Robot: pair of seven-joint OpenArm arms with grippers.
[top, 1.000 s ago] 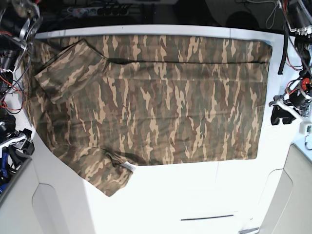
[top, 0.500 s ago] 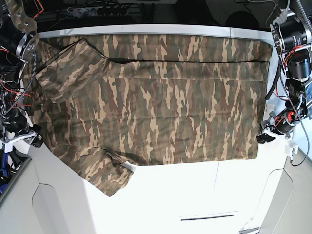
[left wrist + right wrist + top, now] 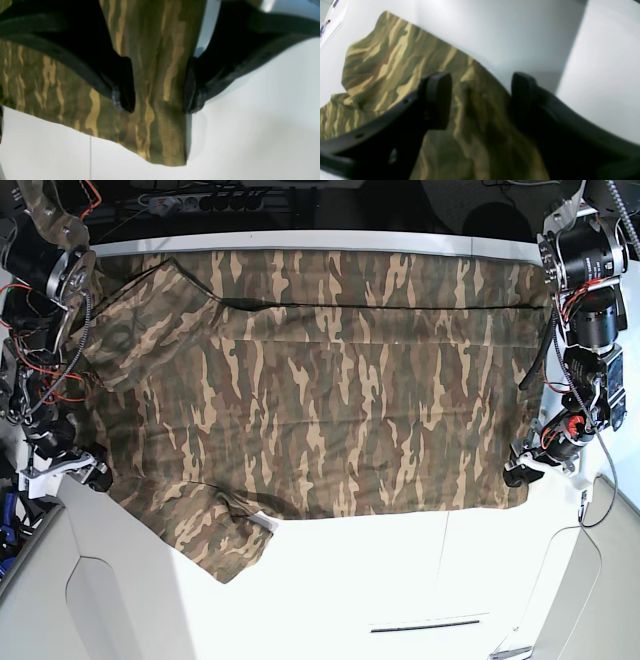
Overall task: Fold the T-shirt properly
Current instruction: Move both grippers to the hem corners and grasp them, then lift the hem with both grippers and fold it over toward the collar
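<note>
Both arms closed in; T-shirt [image 3: 330, 400] lies crosswise.

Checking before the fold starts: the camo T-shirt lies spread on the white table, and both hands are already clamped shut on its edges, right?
Not quite. The T-shirt does lie spread on the table, but both wrist views show the left hand and right hand open over its edges.

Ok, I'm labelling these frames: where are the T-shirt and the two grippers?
T-shirt [image 3: 340, 410]: base view, middle of the spread body.
left gripper [image 3: 160, 95]: left wrist view, gap between the open fingertips, over the hem corner.
right gripper [image 3: 480, 100]: right wrist view, gap between the open fingertips.
</note>
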